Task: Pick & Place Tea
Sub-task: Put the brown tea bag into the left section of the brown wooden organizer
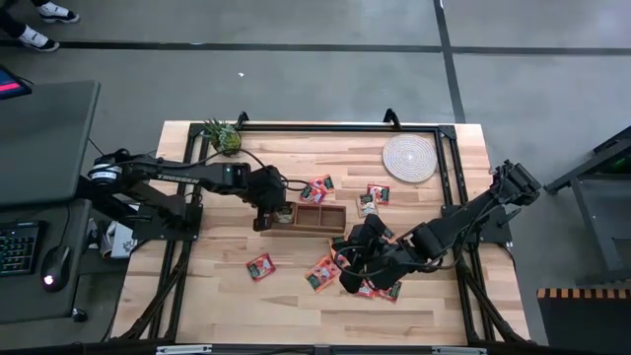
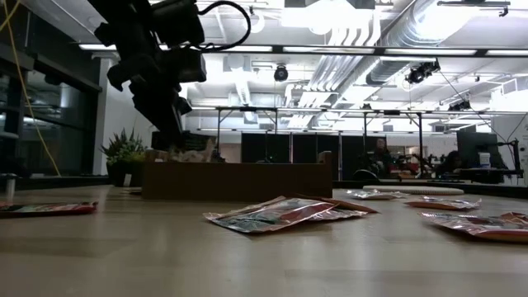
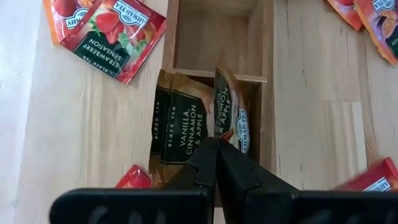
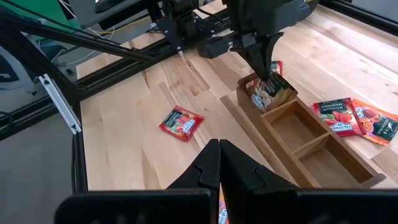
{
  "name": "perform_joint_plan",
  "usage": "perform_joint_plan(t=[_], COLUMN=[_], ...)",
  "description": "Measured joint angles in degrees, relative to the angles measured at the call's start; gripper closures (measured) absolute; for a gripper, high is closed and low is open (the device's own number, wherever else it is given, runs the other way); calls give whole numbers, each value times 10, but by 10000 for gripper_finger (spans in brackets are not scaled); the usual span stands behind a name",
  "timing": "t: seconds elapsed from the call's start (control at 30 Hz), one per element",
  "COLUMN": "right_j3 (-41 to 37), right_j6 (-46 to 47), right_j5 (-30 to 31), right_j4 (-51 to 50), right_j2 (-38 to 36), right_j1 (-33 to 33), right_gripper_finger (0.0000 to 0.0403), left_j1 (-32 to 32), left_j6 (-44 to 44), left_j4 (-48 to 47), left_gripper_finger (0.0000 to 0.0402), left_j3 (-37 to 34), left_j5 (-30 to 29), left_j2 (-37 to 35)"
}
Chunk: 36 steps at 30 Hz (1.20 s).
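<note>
Left gripper (image 3: 216,149) fingers pressed together, tips down in the end compartment of the wooden box (image 1: 308,218), nipping the edge of an upright tea sachet (image 3: 231,112); just beside it in that compartment stand more sachets (image 3: 181,123), dark-labelled, leaning against each other; in the low view their pale tops show above the box wall under the left arm (image 2: 153,58); the other two compartments of the box look bare in the right wrist view; right gripper (image 4: 219,163) fingers shut with nothing between them, held above the desk (image 1: 197,296) near the front, over a small cluster of loose sachets (image 1: 385,290); further loose sachets lie flat on the desk: one (image 1: 261,266) alone toward the front left of the box, one (image 1: 322,274) in front of the box, one pair (image 1: 317,187) just behind the box, another pair (image 1: 373,197) behind its right end; most orange-red with green and white patches, some reading strawberry in the left wrist view; round woven mat (image 1: 409,158) near the back right corner, well apart from the box; small pineapple (image 1: 223,136) at the back left edge; beyond the desk on the left, a side table with a keyboard (image 1: 18,247) and mouse (image 1: 51,266).
</note>
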Motion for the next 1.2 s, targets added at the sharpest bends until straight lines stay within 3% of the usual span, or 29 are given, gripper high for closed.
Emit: perform_joint_plan(t=[0.17,0.6,0.87,1.2], right_j3=[0,0,-1,-1], right_j6=[-2,6,84,43], right_j5=[0,-5,27,49], right_j4=[0,-6,-130,-198], right_j2=[0,-1,-56,-136], right_j1=[0,0,-3,-14], right_gripper_finger=[403,403,403,403], left_j1=[0,0,0,0], left_j6=[0,-23,-57,-57], left_j4=[0,-2,-20,-98], left_gripper_finger=[375,249,238,238], left_j3=[0,0,10,111], left_j5=[-9,-11,-18,-71], left_j2=[0,0,0,0])
